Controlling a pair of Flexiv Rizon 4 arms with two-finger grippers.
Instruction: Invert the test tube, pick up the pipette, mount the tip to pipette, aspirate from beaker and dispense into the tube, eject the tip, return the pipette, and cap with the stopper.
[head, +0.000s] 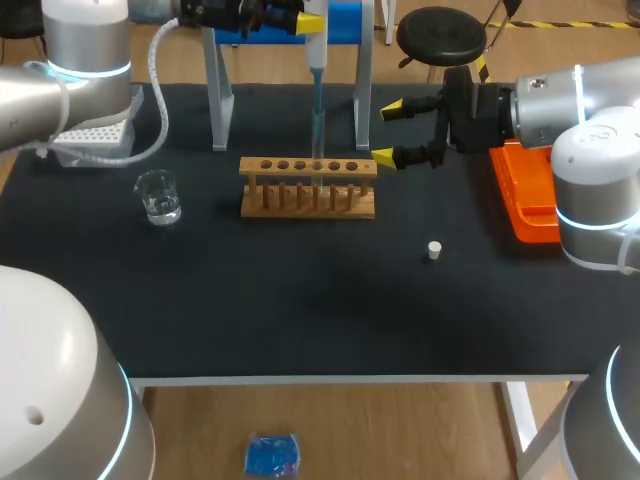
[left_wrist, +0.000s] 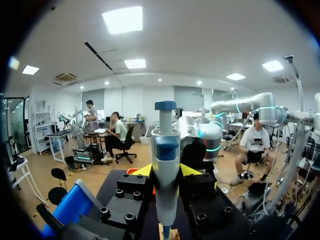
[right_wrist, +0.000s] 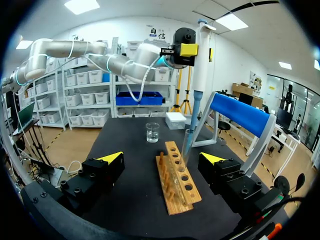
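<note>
My left gripper is shut on a white and blue pipette and holds it upright above the wooden tube rack. The pipette's blue tip reaches down into a rack hole, where a clear test tube stands. In the left wrist view the pipette sits between my left gripper's fingers. My right gripper is open just right of the rack, holding nothing. In the right wrist view the rack lies ahead of my right gripper, with the pipette above. A white stopper lies on the mat.
A glass beaker with some liquid stands left of the rack. A white tip box is at the back left, under my left arm. The pipette stand rises behind the rack. An orange tray lies at the right edge.
</note>
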